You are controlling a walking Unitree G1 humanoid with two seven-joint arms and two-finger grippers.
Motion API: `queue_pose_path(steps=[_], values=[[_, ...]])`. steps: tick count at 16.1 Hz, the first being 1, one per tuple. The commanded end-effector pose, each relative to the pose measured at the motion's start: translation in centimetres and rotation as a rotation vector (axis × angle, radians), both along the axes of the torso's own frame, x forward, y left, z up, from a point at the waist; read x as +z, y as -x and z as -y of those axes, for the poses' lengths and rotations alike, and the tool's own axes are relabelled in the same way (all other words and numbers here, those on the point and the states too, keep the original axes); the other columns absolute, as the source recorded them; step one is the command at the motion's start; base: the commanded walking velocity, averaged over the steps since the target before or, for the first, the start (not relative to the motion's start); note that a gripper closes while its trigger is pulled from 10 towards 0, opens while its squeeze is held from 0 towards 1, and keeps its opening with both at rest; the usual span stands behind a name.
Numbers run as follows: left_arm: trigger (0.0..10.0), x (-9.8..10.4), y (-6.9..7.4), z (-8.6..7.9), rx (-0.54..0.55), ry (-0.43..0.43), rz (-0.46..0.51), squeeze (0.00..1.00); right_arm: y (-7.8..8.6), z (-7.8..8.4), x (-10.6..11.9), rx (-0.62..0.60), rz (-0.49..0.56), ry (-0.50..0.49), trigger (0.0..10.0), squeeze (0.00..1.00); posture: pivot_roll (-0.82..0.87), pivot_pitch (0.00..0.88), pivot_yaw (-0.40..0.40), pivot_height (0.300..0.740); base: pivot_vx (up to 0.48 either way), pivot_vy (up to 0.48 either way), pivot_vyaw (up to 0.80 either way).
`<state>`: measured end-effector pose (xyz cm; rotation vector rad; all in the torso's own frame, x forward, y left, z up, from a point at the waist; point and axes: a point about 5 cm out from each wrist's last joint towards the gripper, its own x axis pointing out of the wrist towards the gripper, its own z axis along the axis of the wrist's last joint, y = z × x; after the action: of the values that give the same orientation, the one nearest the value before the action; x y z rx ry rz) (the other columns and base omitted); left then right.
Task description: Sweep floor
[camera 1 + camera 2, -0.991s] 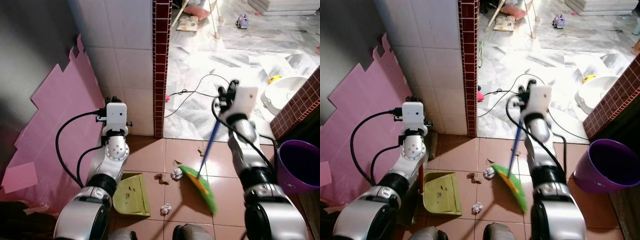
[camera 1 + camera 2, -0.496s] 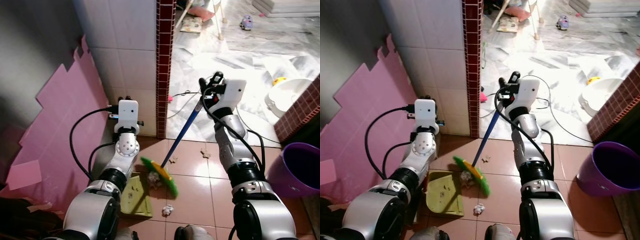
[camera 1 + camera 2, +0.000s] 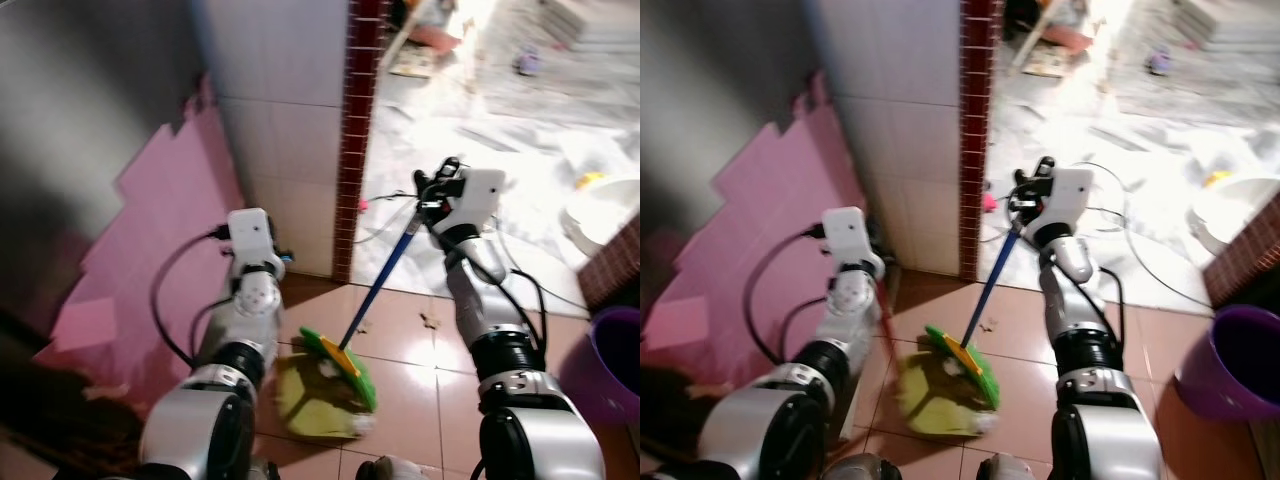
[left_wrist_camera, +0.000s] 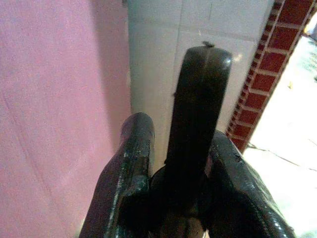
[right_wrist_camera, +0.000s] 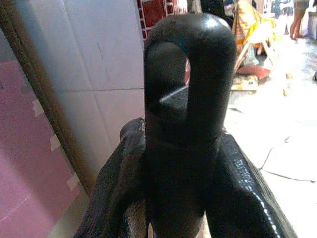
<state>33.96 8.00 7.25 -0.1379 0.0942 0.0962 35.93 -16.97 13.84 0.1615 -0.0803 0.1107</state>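
You were looking down at a brown tiled floor (image 3: 420, 380) beside a white tiled wall (image 3: 290, 130) with a dark red brick edge (image 3: 358, 140). Your right gripper (image 3: 430, 190) was clamped around the top of a broom (image 3: 385, 275) with a blue stick, its two black fingers (image 5: 247, 188) pressed against either side of the handle's looped end. The broom's green head (image 3: 342, 362) rested on the floor over a yellow-green dustpan (image 3: 310, 405), which looked blurred. Your left gripper (image 4: 173, 163) was closed on the dustpan's dark upright handle, held near the wall next to pink foam sheets (image 3: 150, 230) leaning there. A purple bucket (image 3: 1240, 360) stood well apart on your right. Black cables (image 3: 1140, 260) trailed over the bright marble floor (image 3: 520, 130) beyond the doorway
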Motion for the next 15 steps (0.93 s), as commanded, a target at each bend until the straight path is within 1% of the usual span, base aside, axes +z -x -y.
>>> queue_pose_path(steps=[1, 2, 3, 5, 6, 7, 8, 9, 10, 11, 12, 13, 14, 15], values=[[10.0, -0.4, 0.4, 2.0, -0.038, 0.06, -0.051, 0.0, -0.4, 0.7, 0.8, -0.031, -0.015, -0.051, 10.0, 0.0, -0.17, 0.0, 0.025, 0.74, 0.0, 0.0, 0.0], [10.0, -0.2, 0.4, 2.4, -0.059, 0.059, -0.044, 0.0, -0.6, 1.0, 0.7, -0.034, -0.058, -0.061, 10.0, 0.0, -0.17, 0.0, 0.025, 0.74, 0.0, 0.0, 0.0], [10.0, -0.1, 0.4, 2.8, -0.071, 0.067, -0.04, 0.0, -0.9, 1.9, 0.8, -0.041, -0.134, -0.065, 10.0, 0.0, -0.17, 0.0, 0.024, 0.74, 0.0, 0.0, 0.0], [10.0, -0.1, 0.4, 2.8, -0.069, 0.079, -0.041, 0.0, -1.2, 3.5, 1.6, -0.077, -0.194, -0.104, 10.0, 0.0, -0.18, 0.0, 0.022, 0.74, 0.0, 0.0, 0.0], [10.0, 0.0, 0.3, 2.7, -0.067, 0.08, -0.039, 0.0, -1.4, 4.0, 2.0, -0.085, -0.203, -0.122, 10.0, 0.0, -0.19, 0.0, 0.023, 0.74, 0.0, 0.0, 0.0], [10.0, 0.0, 0.2, 2.4, -0.057, 0.083, -0.031, 0.0, -1.6, 4.8, 3.0, -0.097, -0.193, -0.136, 10.0, 0.0, -0.19, 0.0, 0.025, 0.74, 0.0, 0.0, 0.0], [10.0, 0.1, 0.1, 2.0, -0.054, 0.089, -0.025, 0.0, -1.8, 5.1, 4.2, -0.096, -0.187, -0.24, 10.0, 0.0, -0.19, 0.0, 0.03, 0.74, 0.0, 0.0, 0.0], [10.0, 0.0, 0.1, 1.8, -0.052, 0.089, -0.025, 0.0, -1.8, 5.2, 4.5, -0.097, -0.187, -0.242, 10.0, 0.0, -0.19, 0.0, 0.03, 0.74, 0.0, 0.0, 0.0], [10.0, 0.0, 0.0, 1.4, -0.046, 0.094, -0.024, 0.0, -2.0, 5.4, 5.0, -0.101, -0.198, -0.28, 10.0, 0.0, -0.18, 0.0, 0.035, 0.74, 0.0, 0.0, 0.0], [10.0, 0.0, 0.0, 1.3, -0.044, 0.094, -0.024, 0.0, -2.0, 5.5, 5.1, -0.103, -0.202, -0.291, 10.0, 0.0, -0.18, 0.0, 0.038, 0.74, 0.0, 0.0, 0.0], [10.0, 0.1, -0.2, 0.9, -0.038, 0.096, -0.017, 0.0, -2.0, 5.9, 5.4, -0.115, -0.218, -0.295, 10.0, 0.0, -0.18, 0.0, 0.04, 0.74, 0.0, 0.0, 0.0], [10.0, 0.3, -0.3, 0.5, -0.027, 0.093, -0.005, 0.0, -2.1, 6.4, 5.9, -0.128, -0.212, -0.315, 10.0, 0.0, -0.18, 0.0, 0.042, 0.74, 0.0, 0.0, 0.0], [10.0, 0.7, -0.6, 0.2, -0.021, 0.097, 0.008, 0.0, -2.1, 7.3, 6.7, -0.153, -0.171, -0.212, 10.0, 0.0, -0.18, 0.0, 0.043, 0.74, 0.0, 0.0, 0.0], [10.0, 1.0, -0.8, 0.0, -0.023, 0.105, 0.027, 0.0, -1.9, 7.9, 7.7, -0.16, -0.084, -0.014, 10.0, 0.0, -0.18, 0.0, 0.042, 0.74, 0.0, 0.0, 0.0]])
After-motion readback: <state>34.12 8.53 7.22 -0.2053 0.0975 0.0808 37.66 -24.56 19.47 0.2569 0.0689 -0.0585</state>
